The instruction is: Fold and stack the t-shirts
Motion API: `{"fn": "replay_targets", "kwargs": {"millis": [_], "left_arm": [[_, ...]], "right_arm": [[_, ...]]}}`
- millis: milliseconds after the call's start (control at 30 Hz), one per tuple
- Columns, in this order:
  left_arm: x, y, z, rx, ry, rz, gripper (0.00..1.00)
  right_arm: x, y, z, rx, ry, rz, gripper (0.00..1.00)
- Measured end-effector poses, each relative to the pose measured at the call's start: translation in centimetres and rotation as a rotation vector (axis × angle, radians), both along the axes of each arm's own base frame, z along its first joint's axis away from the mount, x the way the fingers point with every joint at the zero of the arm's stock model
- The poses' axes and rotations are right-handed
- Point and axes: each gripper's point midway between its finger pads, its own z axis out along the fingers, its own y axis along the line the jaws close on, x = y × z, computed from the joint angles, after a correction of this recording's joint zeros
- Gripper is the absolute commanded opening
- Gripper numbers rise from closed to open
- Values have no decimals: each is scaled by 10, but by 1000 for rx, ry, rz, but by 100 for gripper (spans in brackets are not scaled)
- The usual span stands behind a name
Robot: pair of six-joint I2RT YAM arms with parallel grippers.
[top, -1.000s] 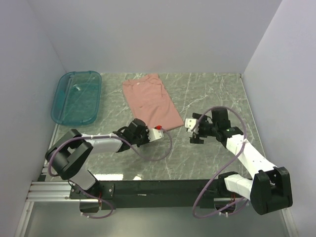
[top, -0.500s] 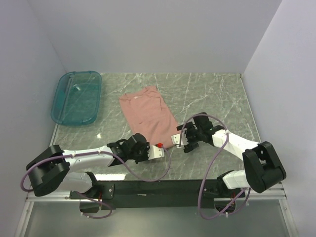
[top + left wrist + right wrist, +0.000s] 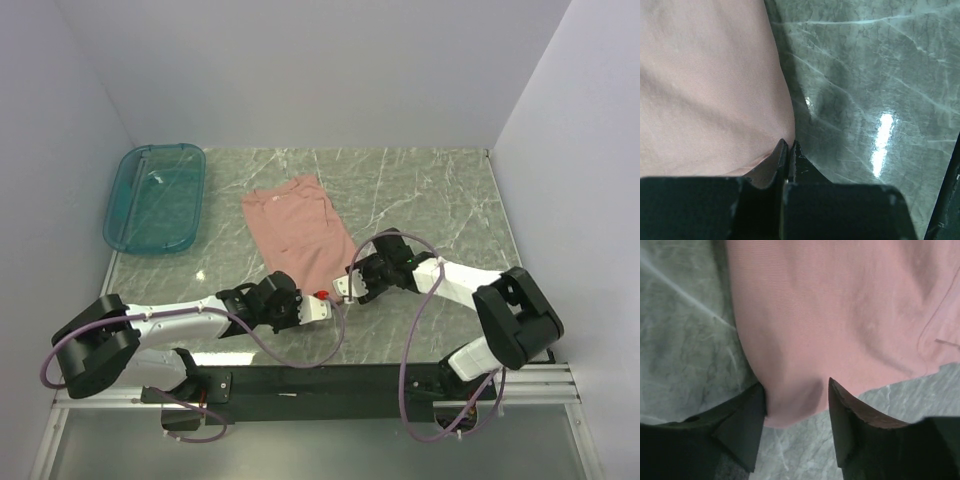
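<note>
Top external view: the pink shirt lies flat on the middle of the surface, and the teal bin sits well off to its left. Both arms reach in low at the shirt's near edge, close together. Over on the left wrist view, the left fingers are pressed tight together, pinching the hem right at its corner. On the right wrist view, the right fingers are spread and straddle a bulge of fabric at the near edge, with cloth between them.
</note>
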Motion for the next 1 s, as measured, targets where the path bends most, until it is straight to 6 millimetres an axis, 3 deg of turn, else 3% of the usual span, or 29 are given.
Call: {"fn": "replay_targets", "kwargs": {"millis": [200,267,433,533,733,867,1000], "left_arm": [[-1,1,2,-9,-7,0,1],[-1,2,1,-8,-6,0,0],[-3,1,5,-21,-2,-2,1],[-12,-3,13,-58,15,-18,0],[-59,-24,31,-120,48,-174,0],[-80,-29,40,-146,76,-234,0],[-73,-27,53,-178,37,-212,0]], "right_arm": [[1,-2,-9,-32,28,-12,5],[0,-2,-10,-35,33,-10,0],[-12,-7,-8,-49,73,-6,0],[-30,-15,8,-49,104,-2,0],[-85,-30,50,36,129,24,0],[-122,-41,51,67,218,1,0],[-128,-42,47,76,283,-64,0]]}}
